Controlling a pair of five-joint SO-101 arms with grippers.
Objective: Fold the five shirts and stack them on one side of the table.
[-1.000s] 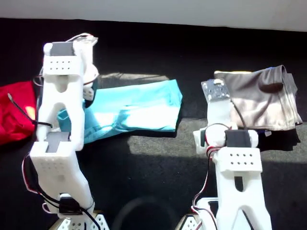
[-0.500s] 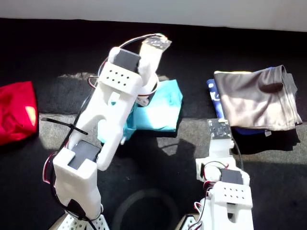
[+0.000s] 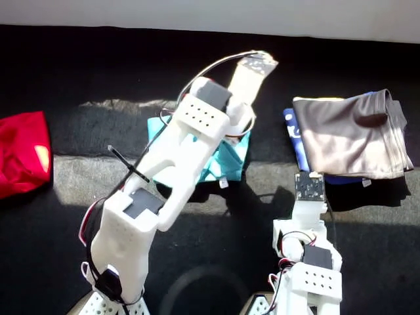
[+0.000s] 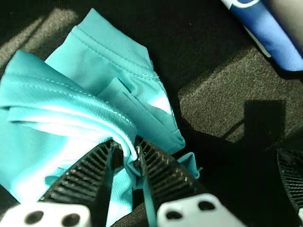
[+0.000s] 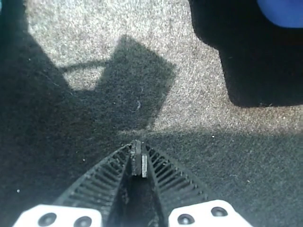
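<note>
We hold a bunched fold of the teal shirt [image 4: 80, 94] mid-table in our left pincer [image 4: 129, 152], clamped, probably to fold the shirt where it lies, while our right pincer [image 5: 137, 161] rests closed and empty over the table [image 5: 94, 28], out of the way.

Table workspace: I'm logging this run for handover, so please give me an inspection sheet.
Surface: black felt table, with sunlit patches.
Job's things: crumpled turquoise fabric shirt mid-table; bunched red fabric shirt at one edge; folded grey fabric shirt stacked on blue fabric shirt opposite.
Clutter: nothing seen.
Grippers: left jaws shut on a fold of the turquoise shirt; right jaws shut, empty, over bare felt.
Cables: white cable arcs over left arm; coloured wires on right arm.
Surroundings: pale wall strip beyond the table.
</note>
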